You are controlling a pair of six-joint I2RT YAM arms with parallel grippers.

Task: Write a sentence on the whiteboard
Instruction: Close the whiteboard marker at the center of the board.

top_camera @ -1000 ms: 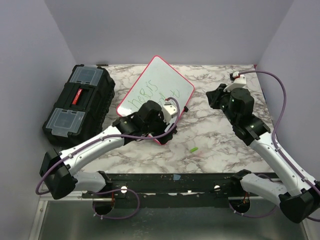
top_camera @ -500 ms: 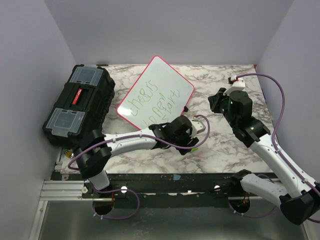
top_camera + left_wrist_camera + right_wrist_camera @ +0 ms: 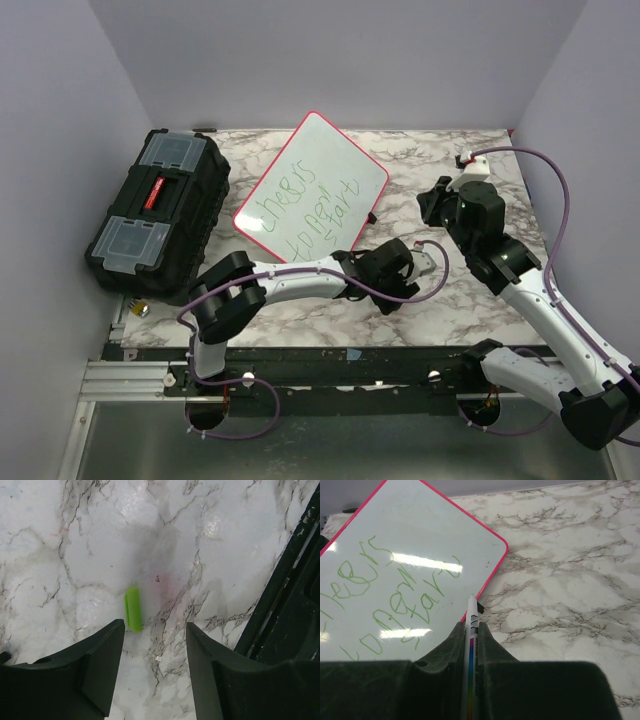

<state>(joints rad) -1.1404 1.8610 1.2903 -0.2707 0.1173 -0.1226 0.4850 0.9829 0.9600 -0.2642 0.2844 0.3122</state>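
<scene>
Marble-patterned tabletop [image 3: 440, 300], grey walls on three sides. Top view: the whiteboard [image 3: 311, 188] lies flat and turned at an angle near the table's middle, with the sentence [image 3: 305, 205] in green across three lines; the first reads "cheers", the last looks like "start". Black toolbox [image 3: 155, 215] sits just left of the whiteboard, lid down; its small clear-topped compartments show nothing I can make out. Left arm [image 3: 300, 272] is folded sharply at the elbow and reaches low across the table along the whiteboard's near edge, its wrist off the board's near-right corner. Right arm [image 3: 520, 270] rises from its base to the right of the whiteboard, well apart from it, head bent toward the board. Left wrist view: left gripper [image 3: 155, 627] points down at bare marble, jaws standing apart and clamping nothing; a short green cap [image 3: 133, 609] lies on the table just beyond the tips, closer to the left-hand finger in this view. Right wrist view: right gripper [image 3: 470, 630] is clamped on a white pen [image 3: 471, 650], tip aimed toward the whiteboard's right edge but held above the table, clear of the writing.
</scene>
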